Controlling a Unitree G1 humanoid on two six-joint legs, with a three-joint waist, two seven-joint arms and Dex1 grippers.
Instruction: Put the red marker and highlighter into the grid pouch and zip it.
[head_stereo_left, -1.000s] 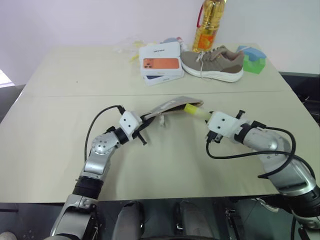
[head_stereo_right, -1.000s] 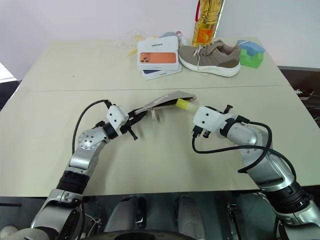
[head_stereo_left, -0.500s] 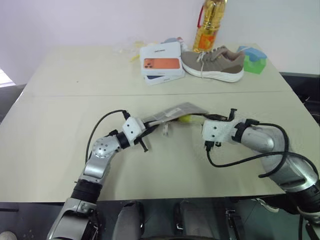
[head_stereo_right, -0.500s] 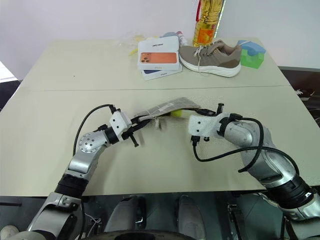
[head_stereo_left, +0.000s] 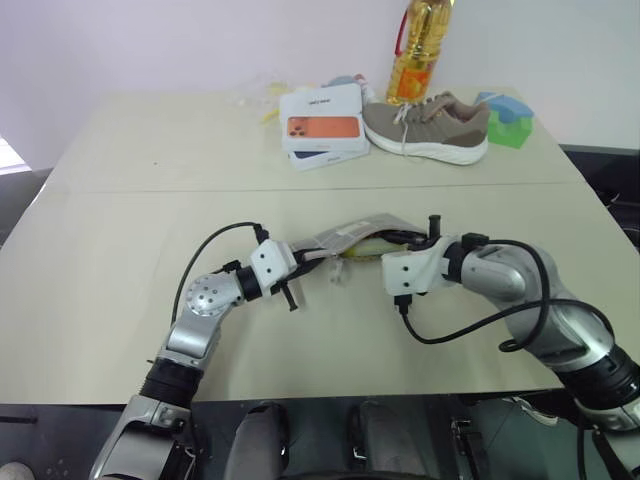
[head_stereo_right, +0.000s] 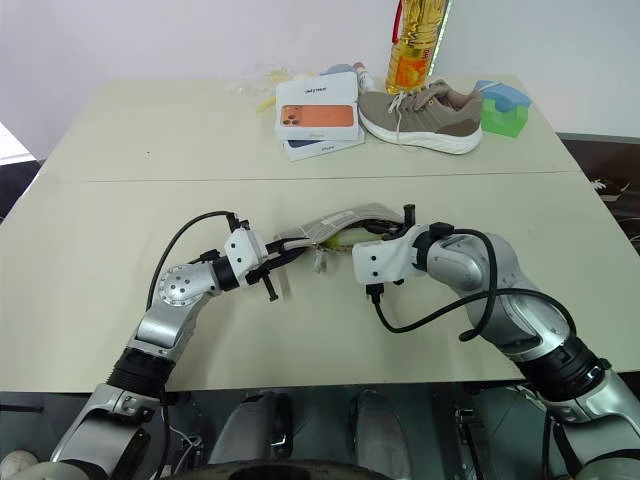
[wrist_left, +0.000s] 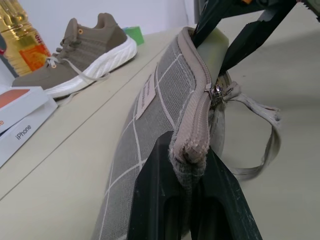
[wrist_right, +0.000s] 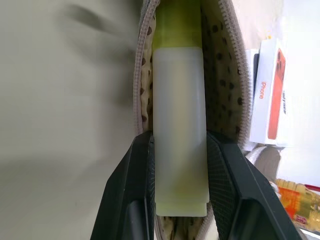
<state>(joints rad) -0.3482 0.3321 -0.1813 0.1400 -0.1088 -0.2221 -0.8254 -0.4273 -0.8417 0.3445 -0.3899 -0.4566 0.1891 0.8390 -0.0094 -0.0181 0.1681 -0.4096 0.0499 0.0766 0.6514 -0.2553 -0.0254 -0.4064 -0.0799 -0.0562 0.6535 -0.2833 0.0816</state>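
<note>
Highlighter half hidden inside pouch, pinched by right gripper. Left gripper clamps pouch end. Red marker unseen. Beige table, pale wall.

Soft, even light falls from above on the beige table, leaving only faint shadows, with a glint on the oil bottle; the right wrist view smears toward the highlighter's far end, and backgrounds in the left wrist view lose focus.
</note>
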